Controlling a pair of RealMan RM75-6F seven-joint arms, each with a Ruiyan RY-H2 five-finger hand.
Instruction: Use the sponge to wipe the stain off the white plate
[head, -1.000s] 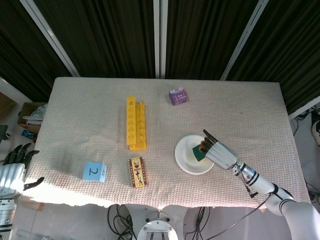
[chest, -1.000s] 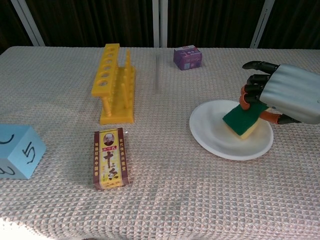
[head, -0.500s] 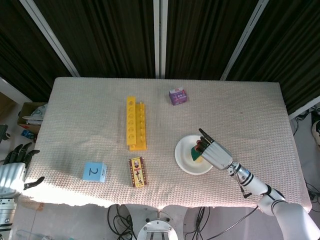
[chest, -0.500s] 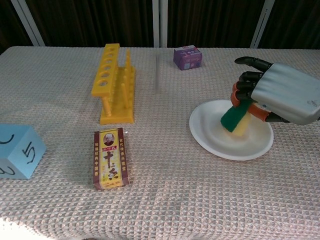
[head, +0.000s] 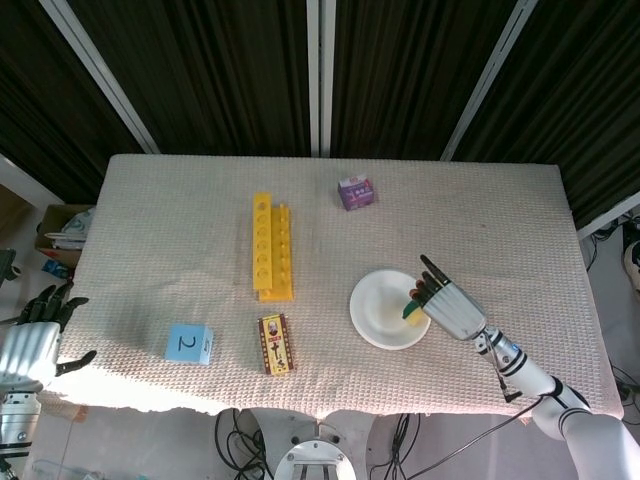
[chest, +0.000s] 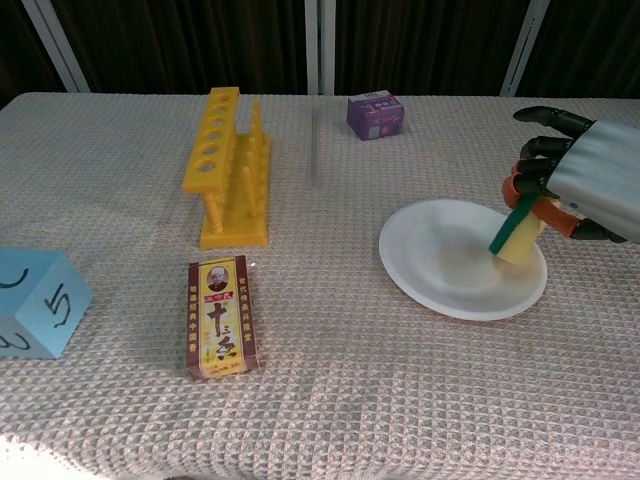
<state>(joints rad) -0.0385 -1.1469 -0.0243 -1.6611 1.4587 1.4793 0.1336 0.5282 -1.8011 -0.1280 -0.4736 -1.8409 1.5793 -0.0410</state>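
Sponge (chest: 516, 235) gripped on edge in the right hand (chest: 585, 185), over the white plate (chest: 440, 260).
Its lower tip meets the plate's right side; left hand (head: 35, 340) hangs off the bench (head: 150, 230), fingers spread, holding nothing.

Table (head: 480, 210) fills mid-frame in head view, covered w/ beige waffle-weave cloth, front edge ragged along the bottom. Dark pleated curtains (head: 200, 70) across the top, split by pale metal struts (head: 320, 75), two slanting at upper left and upper right. Bright light patch on cloth at lower left. Cables (head: 240, 440) on grey floor at bottom centre; cardboard box w/ clutter (head: 62, 235) at left edge
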